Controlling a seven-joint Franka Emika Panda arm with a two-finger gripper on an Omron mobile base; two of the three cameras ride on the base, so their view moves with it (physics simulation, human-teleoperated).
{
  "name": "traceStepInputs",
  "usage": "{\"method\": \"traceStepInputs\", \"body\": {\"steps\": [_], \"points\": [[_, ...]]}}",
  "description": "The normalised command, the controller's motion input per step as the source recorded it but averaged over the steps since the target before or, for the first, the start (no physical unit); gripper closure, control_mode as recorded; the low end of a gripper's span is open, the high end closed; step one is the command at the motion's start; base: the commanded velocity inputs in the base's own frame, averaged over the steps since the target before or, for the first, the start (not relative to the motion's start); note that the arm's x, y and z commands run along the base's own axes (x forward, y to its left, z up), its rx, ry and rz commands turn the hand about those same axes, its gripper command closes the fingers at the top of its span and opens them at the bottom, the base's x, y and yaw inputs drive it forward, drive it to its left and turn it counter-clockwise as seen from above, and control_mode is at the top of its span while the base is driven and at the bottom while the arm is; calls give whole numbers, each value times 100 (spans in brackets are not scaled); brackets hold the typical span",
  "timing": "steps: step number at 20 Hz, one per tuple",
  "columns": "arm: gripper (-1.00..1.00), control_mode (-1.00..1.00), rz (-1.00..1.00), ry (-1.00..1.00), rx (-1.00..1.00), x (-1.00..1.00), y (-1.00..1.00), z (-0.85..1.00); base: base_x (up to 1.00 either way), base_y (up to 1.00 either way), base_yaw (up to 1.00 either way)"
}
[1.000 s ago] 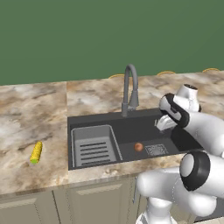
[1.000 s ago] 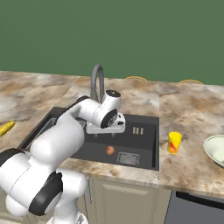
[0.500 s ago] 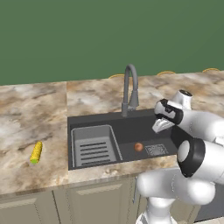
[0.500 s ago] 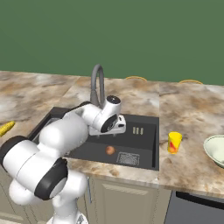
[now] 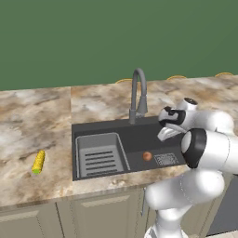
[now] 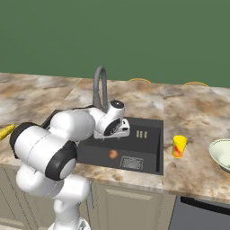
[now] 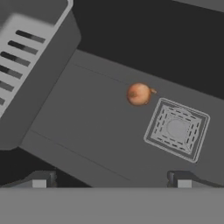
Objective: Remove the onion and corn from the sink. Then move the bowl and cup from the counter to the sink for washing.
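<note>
My gripper [image 7: 111, 180] hangs with fingers spread wide above the onion [image 7: 139, 94]; small, round, firm, likely to roll, so I'd pinch across its middle.

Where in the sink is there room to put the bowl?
The sink floor is bare between the rack and the onion. Nearer the drain grate it is crowded: the onion lies beside it, with the gripper above.
</note>
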Motion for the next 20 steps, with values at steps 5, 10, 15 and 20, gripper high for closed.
{"method": "traceStepInputs", "body": {"steps": [5,10,15,20], "points": [[-100,-100,0,0,0,33,0,-24,0,0,0],[-100,-100,0,0,0,32,0,-25,0,0,0],[-100,-100,0,0,0,33,0,-25,0,0,0],[-100,-100,-2,3,0,33,0,-28,0,0,0]]}}
